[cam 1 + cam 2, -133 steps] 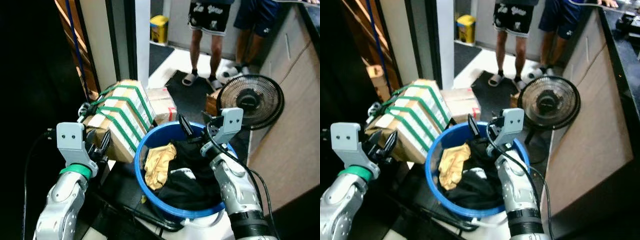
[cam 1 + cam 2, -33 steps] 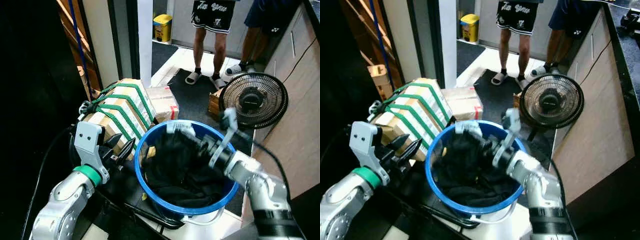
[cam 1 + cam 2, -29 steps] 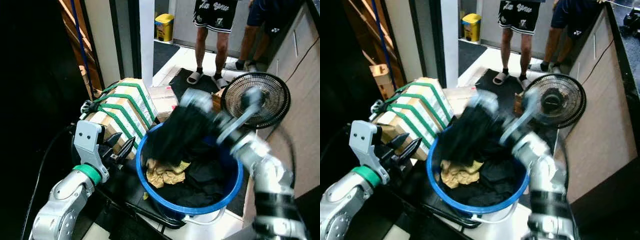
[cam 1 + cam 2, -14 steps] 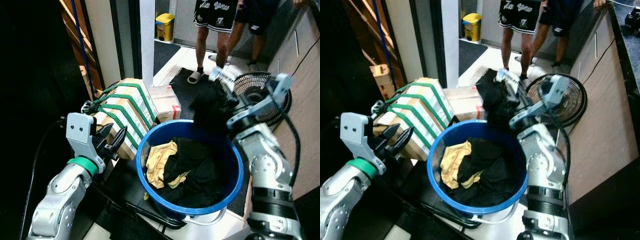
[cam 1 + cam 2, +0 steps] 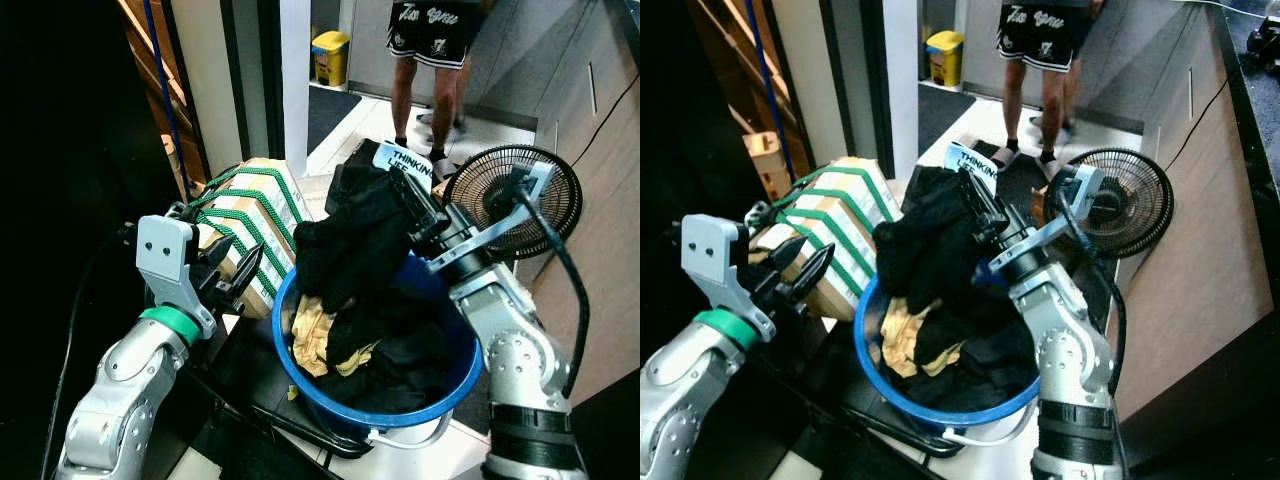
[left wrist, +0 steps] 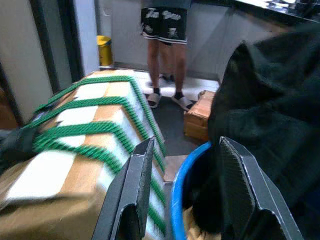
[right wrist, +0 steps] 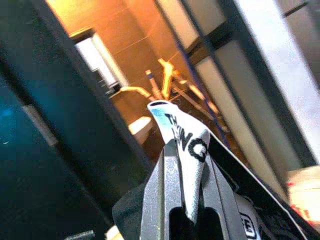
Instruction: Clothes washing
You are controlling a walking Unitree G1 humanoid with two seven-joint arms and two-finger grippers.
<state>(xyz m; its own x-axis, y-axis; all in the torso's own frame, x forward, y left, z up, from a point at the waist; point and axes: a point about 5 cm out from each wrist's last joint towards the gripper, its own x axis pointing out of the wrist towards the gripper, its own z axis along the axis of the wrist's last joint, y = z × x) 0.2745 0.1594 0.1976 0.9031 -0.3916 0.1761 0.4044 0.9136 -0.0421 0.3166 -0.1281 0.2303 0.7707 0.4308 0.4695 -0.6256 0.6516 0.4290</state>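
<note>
Holding a black garment up above the round blue plastic bucket, the right gripper has its two long black fingers clamped on the cloth near a pale printed label. The soft, crumpled fabric hangs in loose folds from the gripper, its lower part draping down to the bucket's far rim. In the right wrist view the label sits pinched between the fingers.

Inside the bucket lie more dark clothes in a rumpled heap and one mustard-yellow piece against the left wall.

The left gripper hovers just beside the bucket's left rim, its two fingers spread apart and holding nothing; the left wrist view shows the gap between them facing the bucket edge and the hanging cloth.

Next to that gripper sits one bundle of flat cardboard boxes, tied with four green woven straps. One round wire-caged fan stands on the floor to the right, beside a pale wooden cabinet side. A person's bare legs in dark printed shorts and sandals stand beyond, near one yellow bin.
</note>
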